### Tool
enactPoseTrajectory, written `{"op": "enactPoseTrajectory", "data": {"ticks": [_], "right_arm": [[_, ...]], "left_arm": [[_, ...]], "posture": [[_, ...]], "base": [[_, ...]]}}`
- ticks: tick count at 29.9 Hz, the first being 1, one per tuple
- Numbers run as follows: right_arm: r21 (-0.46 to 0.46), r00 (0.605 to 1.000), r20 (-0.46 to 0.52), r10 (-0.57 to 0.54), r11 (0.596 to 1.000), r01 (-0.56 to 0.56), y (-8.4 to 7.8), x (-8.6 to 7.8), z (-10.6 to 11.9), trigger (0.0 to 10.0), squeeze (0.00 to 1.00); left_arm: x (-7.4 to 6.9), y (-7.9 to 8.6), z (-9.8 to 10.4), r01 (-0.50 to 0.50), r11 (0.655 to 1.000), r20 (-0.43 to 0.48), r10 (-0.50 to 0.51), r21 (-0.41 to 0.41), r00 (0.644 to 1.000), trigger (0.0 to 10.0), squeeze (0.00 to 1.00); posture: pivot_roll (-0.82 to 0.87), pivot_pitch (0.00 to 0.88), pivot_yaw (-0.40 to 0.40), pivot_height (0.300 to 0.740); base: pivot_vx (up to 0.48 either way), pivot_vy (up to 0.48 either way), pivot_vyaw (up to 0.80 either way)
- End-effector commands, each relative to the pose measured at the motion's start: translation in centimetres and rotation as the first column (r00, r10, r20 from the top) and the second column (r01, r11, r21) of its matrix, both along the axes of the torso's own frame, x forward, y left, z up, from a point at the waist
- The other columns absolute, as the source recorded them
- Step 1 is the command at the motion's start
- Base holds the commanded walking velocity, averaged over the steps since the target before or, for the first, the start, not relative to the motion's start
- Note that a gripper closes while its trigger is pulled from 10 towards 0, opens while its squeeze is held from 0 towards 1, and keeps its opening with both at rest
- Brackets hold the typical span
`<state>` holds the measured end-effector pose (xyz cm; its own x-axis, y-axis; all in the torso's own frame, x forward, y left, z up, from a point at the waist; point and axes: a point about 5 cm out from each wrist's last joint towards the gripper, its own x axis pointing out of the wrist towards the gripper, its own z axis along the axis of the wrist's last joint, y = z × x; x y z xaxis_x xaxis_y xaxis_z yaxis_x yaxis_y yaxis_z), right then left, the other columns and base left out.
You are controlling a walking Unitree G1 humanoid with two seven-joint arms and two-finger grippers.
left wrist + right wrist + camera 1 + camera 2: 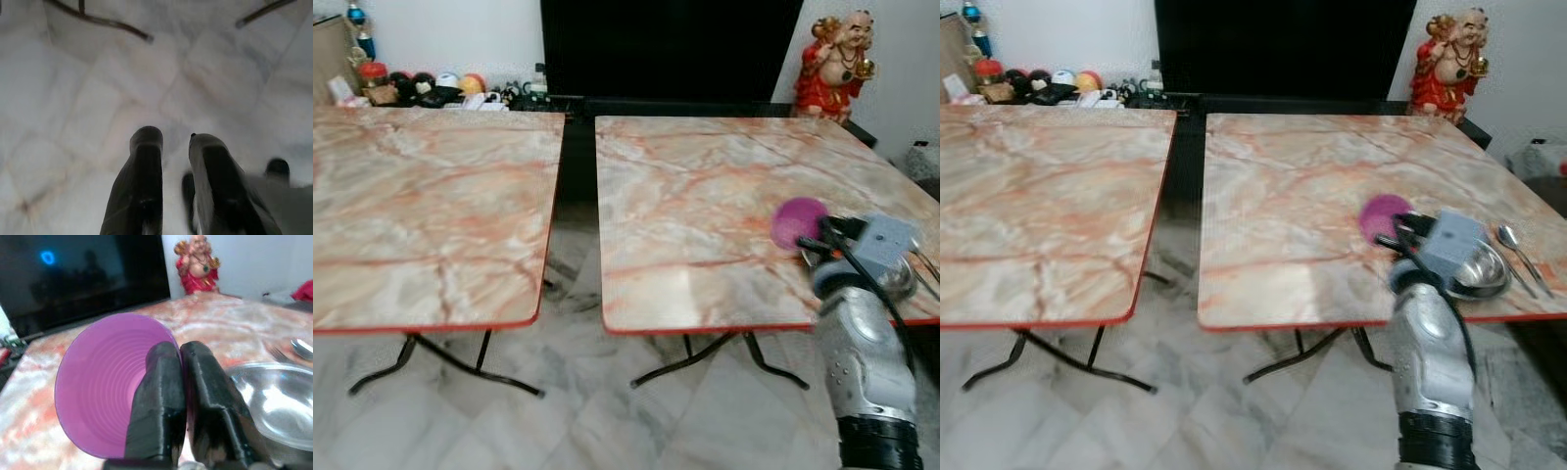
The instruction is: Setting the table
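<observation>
A purple plastic cup [102, 382] hangs tipped on its side just above the right marble table [705, 196], near its front right corner. My right gripper [180, 350] is shut on the cup's rim, one finger inside and one outside. Right beside the cup, a steel bowl [1485, 270] sits on the table. A spoon [1512, 238] and a fork [1520, 276] lie to the right of the bowl. My left gripper [173, 142] hangs over the marble floor with its fingers slightly apart and nothing between them.
A second marble table [431, 215] stands to the left, with a narrow gap between the two. A red and gold statue [837, 59] stands behind the right table's far corner. A black screen [666, 49] and small clutter [431, 88] line the back wall.
</observation>
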<state>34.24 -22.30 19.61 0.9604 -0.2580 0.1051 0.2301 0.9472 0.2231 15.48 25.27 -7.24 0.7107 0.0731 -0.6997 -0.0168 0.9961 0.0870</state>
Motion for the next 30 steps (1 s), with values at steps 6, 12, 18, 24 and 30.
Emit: {"op": "enactPoseTrajectory", "data": {"ticks": [6,12,18,24,30], "right_arm": [[0.001,0.999,0.008,0.047,0.999,-0.047,1.3,0.3,0.0,10.0,0.00],[0.002,0.998,0.028,0.054,0.999,-0.054,1.6,0.6,0.8,10.0,0.00],[0.000,1.000,-0.012,-0.001,1.000,0.001,0.6,0.1,0.1,10.0,0.00],[0.067,0.986,-0.121,-0.114,0.990,0.122,-0.9,0.1,-0.8,10.0,0.00],[0.163,0.977,-0.177,-0.120,0.975,0.150,-0.9,0.2,-1.3,10.0,0.00]], "left_arm": [[-1.2,0.9,-0.2,-0.002,1.000,-0.034,0.003,0.022,0.999,10.0,0.00],[-0.5,1.1,0.2,-0.002,1.000,-0.014,0.002,0.028,1.000,10.0,0.00],[-1.0,0.4,-0.3,0.002,1.000,-0.035,-0.002,0.010,0.999,10.0,0.00],[-1.4,0.5,-0.5,-0.011,1.000,-0.046,0.011,0.005,0.999,10.0,0.00],[-1.9,0.8,-0.5,-0.019,1.000,-0.054,0.019,0.007,0.998,10.0,0.00]], "posture": [[0.09,0.000,-0.049,0.740],[0.07,0.005,-0.044,0.740],[0.08,0.033,-0.046,0.740],[0.07,0.074,-0.049,0.740],[0.07,0.080,-0.047,0.740]], "base": [[0.381,0.000,0.00],[0.342,0.000,0.00],[0.000,0.000,0.00],[0.000,0.000,0.00],[0.000,0.000,0.00]]}}
